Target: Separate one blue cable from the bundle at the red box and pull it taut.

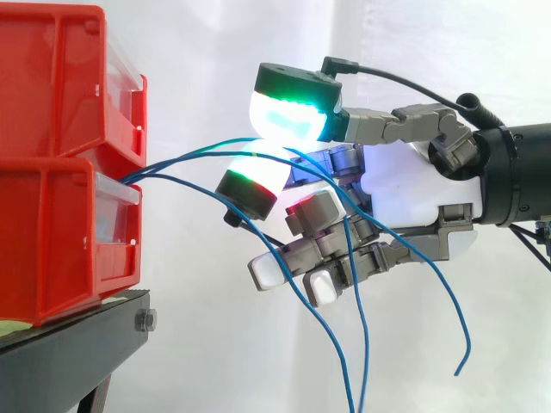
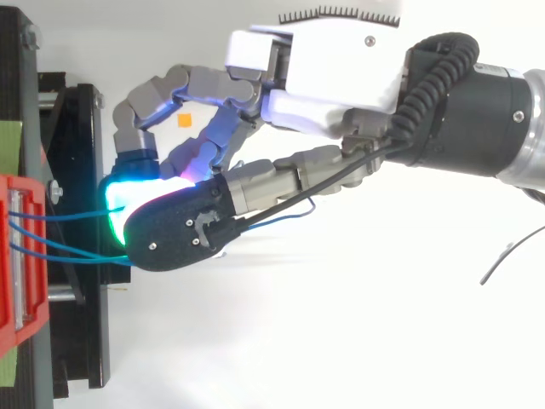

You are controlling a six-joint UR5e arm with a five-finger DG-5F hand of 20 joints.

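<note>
Three thin blue cables come out between the two stacked red bins (image 1: 52, 241) at the left. The top cable (image 1: 189, 153) runs right into my hand (image 1: 405, 185), where it sits pinched between an upper glowing green-white pad (image 1: 288, 112) and a lower pad (image 1: 254, 185). The other cables (image 1: 198, 185) pass under the pinch, cross the lower curled fingers and hang down with loose ends (image 1: 357, 344). In the top view the hand (image 2: 341, 77) reaches left, and its pads meet just right of the bin front, over the cables (image 2: 68, 216).
The bins stand on a black stand (image 1: 77, 344) whose edge lies right under the cables. A white curtain is behind. The arm comes in from the right. Another loose blue end (image 1: 461, 327) dangles below the wrist.
</note>
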